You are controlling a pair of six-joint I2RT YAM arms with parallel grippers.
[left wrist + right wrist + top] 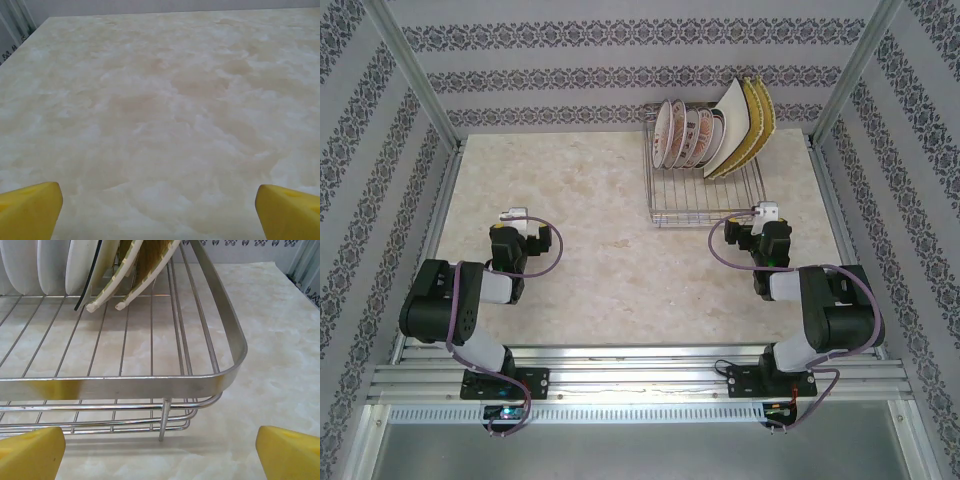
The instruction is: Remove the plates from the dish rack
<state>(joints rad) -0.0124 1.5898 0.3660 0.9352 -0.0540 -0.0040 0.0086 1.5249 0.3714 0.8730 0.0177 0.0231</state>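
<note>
Right wrist: right hand [160, 455], spread wide, faces dish rack [125, 387].

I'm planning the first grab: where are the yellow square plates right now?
In the top view, the yellow square plates stand at the right end of the dish rack, at the far right of the table, leaning beside the white square plate.

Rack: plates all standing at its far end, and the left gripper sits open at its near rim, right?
No. The right gripper is the one open at the rack's near rim, as the right wrist view shows; the left gripper is over bare table. The plates do stand at the far end.
</note>
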